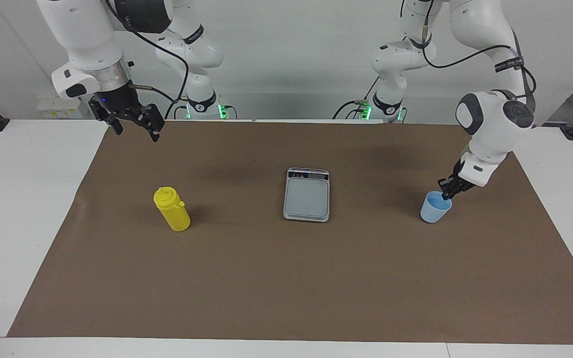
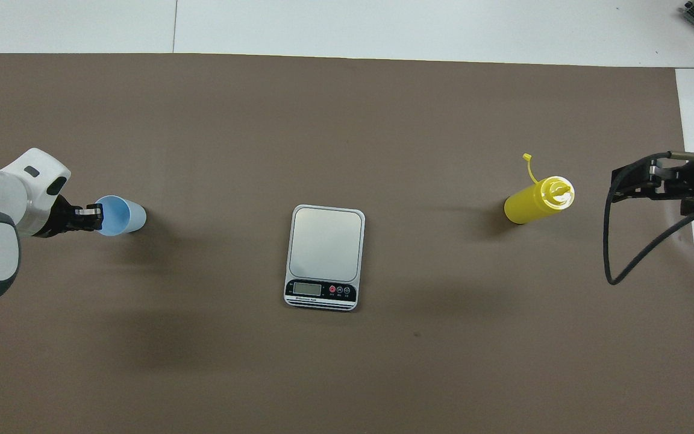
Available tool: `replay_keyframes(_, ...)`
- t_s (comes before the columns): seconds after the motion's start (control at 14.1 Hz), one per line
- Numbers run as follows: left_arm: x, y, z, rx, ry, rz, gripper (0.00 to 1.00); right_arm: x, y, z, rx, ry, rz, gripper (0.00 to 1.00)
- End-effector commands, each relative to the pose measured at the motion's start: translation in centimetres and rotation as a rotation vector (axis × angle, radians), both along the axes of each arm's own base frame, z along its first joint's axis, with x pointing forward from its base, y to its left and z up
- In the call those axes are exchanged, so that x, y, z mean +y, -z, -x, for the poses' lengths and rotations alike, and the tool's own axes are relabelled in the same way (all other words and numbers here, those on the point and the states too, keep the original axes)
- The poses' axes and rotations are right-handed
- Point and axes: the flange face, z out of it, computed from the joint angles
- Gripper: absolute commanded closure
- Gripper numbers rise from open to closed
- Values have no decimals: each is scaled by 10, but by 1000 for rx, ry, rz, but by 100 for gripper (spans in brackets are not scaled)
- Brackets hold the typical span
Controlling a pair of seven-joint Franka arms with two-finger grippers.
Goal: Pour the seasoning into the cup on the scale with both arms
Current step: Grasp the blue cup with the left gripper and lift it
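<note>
Left gripper [image 1: 446, 193] is down at the cup [image 1: 435, 207], right of centre in the facing view, fingers pinching the rim on the side toward the left arm's end of the table. In the overhead view the same gripper [image 2: 89, 217] sits at the cup's [image 2: 119, 216] edge at mid-left of frame. Cup stands upright on the brown mat [image 1: 286, 278], well apart from the scale.

Scale [image 1: 307, 194] is at frame centre in both views, display strip toward the robots, plate bare [image 2: 325, 244].

Seasoning bottle [image 1: 171, 209] stands left of centre in the facing view, mid-right in the overhead [image 2: 538, 201], cap tether sticking out.

Right gripper [image 1: 135, 125] hangs in the upper left of the facing view, over the mat's edge nearest the robots, fingers spread, holding nothing. Right arm waits.
</note>
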Motion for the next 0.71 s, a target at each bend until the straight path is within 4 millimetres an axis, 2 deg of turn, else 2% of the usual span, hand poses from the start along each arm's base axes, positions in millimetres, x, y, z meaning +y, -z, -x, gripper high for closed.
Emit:
replay_keyframes(0.0,3,0,-4,13,8,5,85,1,0,5,6,-7,-24,0)
replay_keyframes(0.14,2,1,-4,13,11,5,100,1,0,5,6,-3,-24,0)
replay_keyframes(0.43,2,-10,-11,25,15,8,100,1,0,6,9,-6,-24,0)
replay_keyframes(0.5,1,-21,-18,35,21,11,100,1,0,6,8,-7,-24,0)
replay_keyframes(0.64,-3,-62,-29,70,39,15,100,1,1,6,9,-7,-24,0)
